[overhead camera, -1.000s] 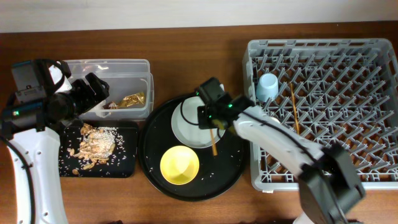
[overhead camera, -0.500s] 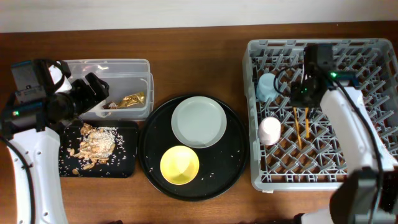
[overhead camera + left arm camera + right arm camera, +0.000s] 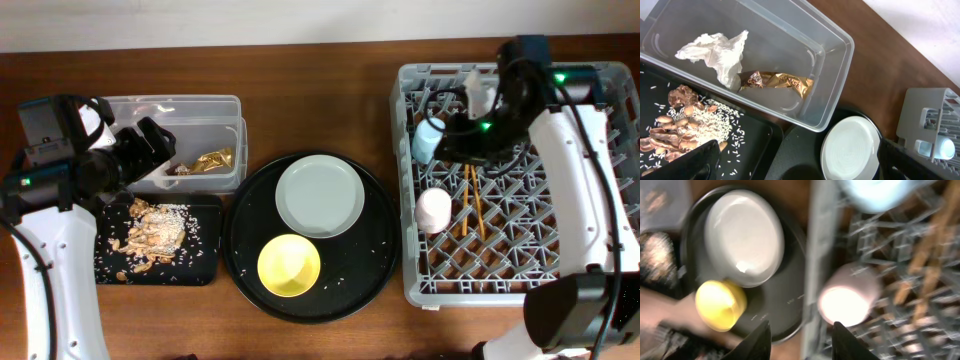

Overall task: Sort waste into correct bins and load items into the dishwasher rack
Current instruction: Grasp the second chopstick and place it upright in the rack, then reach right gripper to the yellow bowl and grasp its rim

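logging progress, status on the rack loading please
Left gripper open, over clear tub. Right gripper open above dishwasher rack, empty. Both chopsticks lying in rack; plate and yellow bowl not yet loaded. Nothing on top of either.

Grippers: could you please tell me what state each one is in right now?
Left gripper: open, empty.
Right gripper: open, holding nothing.

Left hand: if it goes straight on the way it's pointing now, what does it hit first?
Probably the clear tub: the open left hand aims at its near wall, with the gold foil wrapper lying just inside. Depth is unclear, so wall or wrapper first, can't tell.
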`<state>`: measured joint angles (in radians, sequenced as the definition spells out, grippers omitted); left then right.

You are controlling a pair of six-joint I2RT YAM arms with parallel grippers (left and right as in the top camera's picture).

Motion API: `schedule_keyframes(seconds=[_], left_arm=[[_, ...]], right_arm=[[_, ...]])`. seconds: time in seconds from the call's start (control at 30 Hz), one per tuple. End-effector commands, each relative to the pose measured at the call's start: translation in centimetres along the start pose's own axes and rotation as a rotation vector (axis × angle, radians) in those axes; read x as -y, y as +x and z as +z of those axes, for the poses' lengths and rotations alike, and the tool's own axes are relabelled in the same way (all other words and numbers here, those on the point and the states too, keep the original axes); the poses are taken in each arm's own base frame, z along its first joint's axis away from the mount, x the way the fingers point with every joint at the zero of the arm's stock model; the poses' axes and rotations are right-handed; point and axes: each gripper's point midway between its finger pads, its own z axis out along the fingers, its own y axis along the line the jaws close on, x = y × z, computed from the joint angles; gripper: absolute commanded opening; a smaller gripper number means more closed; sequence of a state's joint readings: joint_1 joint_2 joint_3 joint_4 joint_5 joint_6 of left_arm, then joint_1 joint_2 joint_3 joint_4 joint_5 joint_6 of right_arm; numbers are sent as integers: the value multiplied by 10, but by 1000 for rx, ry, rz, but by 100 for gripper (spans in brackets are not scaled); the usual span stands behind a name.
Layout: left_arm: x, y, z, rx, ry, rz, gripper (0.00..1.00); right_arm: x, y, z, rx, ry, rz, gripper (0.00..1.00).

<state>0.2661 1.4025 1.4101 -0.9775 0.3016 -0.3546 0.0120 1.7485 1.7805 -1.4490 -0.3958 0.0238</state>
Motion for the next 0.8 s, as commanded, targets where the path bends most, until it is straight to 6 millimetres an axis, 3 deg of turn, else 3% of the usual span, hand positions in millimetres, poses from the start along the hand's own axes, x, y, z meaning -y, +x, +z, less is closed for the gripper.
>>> schedule_keyframes(seconds=[0.0,0.03,0.17,0.3,0.5,0.77], left_arm=[[-2,-1,0,5,-5,8,99],[-2,-1,0,4,-5,8,99],[-2,-1,0,4,-5,8,99],[-2,-1,0,4,-5,8,99],[-2,-1,0,4,-5,8,99],[-2,-1,0,4,-5,8,99]], right_arm=[[-73,24,12,-83,-158,-166,38],[-116,50,27,-150,-178,-300,39],[-220,121,57,-231,-233,-590,38],[-257,157,80,-131,-51,-659,38],[-274,183,108,-91,47,-726,39],[-268,196,168,-192,128,-742,38]])
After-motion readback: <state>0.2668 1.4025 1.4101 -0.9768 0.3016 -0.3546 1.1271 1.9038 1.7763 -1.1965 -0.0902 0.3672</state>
